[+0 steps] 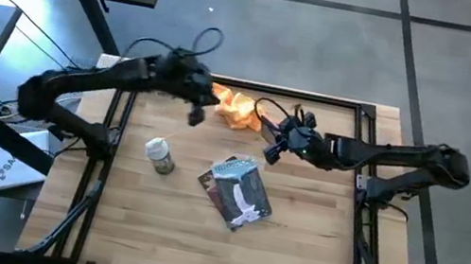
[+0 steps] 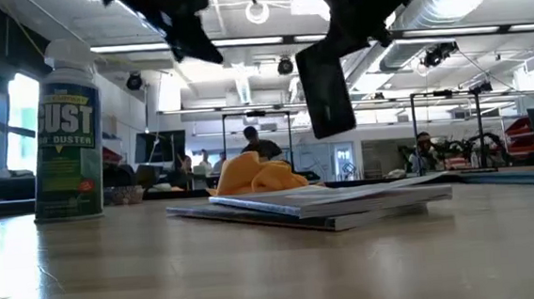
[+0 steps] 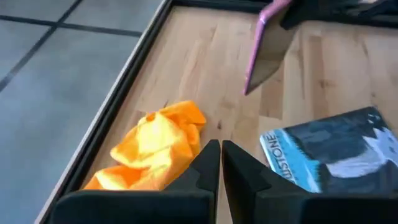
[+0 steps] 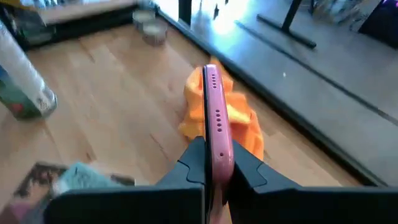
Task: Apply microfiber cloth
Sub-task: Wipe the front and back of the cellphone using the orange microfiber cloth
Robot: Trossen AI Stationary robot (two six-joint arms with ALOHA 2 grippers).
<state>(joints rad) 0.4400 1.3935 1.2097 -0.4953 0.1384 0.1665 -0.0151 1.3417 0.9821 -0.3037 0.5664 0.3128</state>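
The orange-yellow microfiber cloth (image 1: 237, 108) lies crumpled on the wooden table near its far edge, also seen as a bunched heap (image 3: 152, 149) in the left wrist view. My left gripper (image 1: 197, 114) hovers shut just left of it, above the table and holding nothing. My right gripper (image 1: 273, 150) is just right of the cloth, shut on a dark phone with a pink rim (image 2: 324, 94), held up in the air. The cloth (image 4: 244, 124) shows behind the phone in the right wrist view. My right gripper pinches the phone by its two flat faces, one finger (image 4: 244, 169) on each side, with the pink edge (image 4: 216, 134) running out between them. The phone is lifted clear of the table and hangs on edge below the gripper, to the right of the cloth.
A blue-grey printed packet (image 1: 237, 190) lies flat at the table's middle, near side of the cloth. A dust-spray can (image 1: 158, 155) stands to its left. A dark frame (image 1: 336, 102) runs along the table's far edge just behind the cloth.
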